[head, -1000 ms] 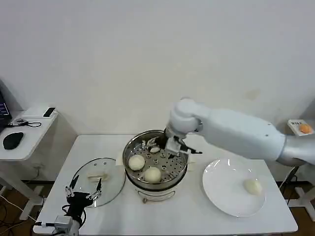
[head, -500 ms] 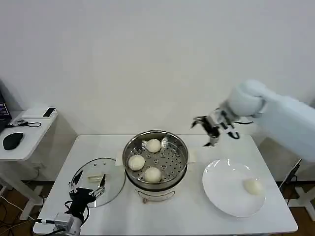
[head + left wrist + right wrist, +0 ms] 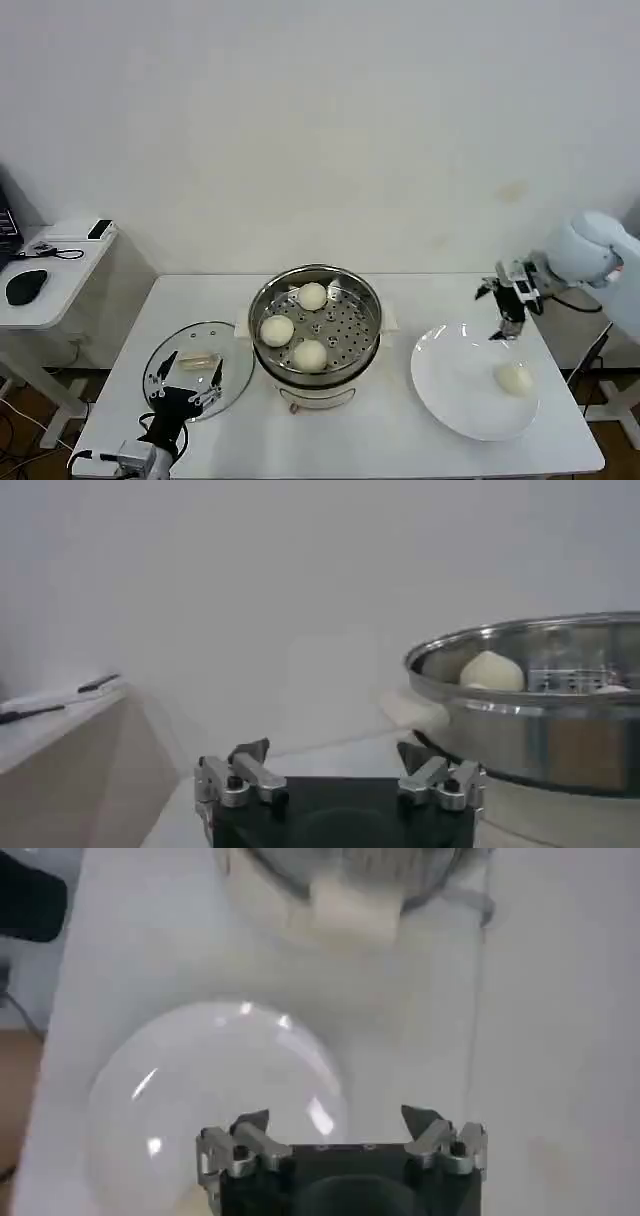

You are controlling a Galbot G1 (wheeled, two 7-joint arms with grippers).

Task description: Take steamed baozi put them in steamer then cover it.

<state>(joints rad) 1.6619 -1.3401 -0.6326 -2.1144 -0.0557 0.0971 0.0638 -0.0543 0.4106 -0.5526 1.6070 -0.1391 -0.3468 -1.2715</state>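
Note:
The steel steamer (image 3: 352, 352) stands mid-table with three steamed baozi (image 3: 312, 296) on its perforated tray. A fourth baozi (image 3: 513, 379) lies on the white plate (image 3: 450, 370) to the right. My right gripper (image 3: 497, 312) hovers open and empty above the plate's far edge, short of that bun; its wrist view shows the gripper (image 3: 335, 1118) over the plate (image 3: 200, 1088). The glass cover (image 3: 230, 352) lies flat left of the steamer. My left gripper (image 3: 190, 372) is open well above it, and its wrist view shows the gripper (image 3: 333, 755) beside the steamer (image 3: 530, 720).
The white table (image 3: 400, 430) has bare room in front of the steamer and between steamer and plate. A small side table (image 3: 50, 300) with a mouse stands at the far left. An orange object sits on a stand at the right edge (image 3: 620, 262).
My right arm has let go of a third baozi in the steamer and swung right, out to above the plate. The left gripper shifted slightly over the cover.

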